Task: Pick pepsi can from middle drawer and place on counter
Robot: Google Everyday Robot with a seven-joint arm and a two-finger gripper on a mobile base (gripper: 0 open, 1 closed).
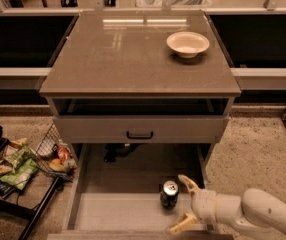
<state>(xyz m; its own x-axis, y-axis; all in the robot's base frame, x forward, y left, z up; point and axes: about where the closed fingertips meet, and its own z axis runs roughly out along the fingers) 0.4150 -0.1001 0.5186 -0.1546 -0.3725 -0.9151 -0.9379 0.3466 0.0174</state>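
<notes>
At the bottom right, the gripper (184, 204) reaches in over the pulled-out middle drawer (118, 211), its 2 pale fingers (188, 183) spread wide with nothing between them. One finger points up and left toward the can, the other lies lower near the drawer's front edge. The white arm (255, 215) behind it runs off the right edge of the view.

Just left of the upper finger stands the pepsi can (169, 194), upright on the pale drawer floor toward the right side, silver top and pull tab facing up. It sits just beside the fingertip, outside the gap between the fingers; whether they touch cannot be told. Further back in the drawer, in shadow, lies a dark object (114, 152) too dim to identify.

To the left of the cabinet, a black wire rack (43, 149) on the speckled floor holds snack bags (16, 165) and fruit (62, 156).

Above the open drawer is a closed grey drawer front with a black handle (139, 134), and above that an open dark slot. The counter (128, 59) tops the cabinet, glossy and reflecting light strips. 1 cream bowl (187, 43) sits on it near the far right corner.
</notes>
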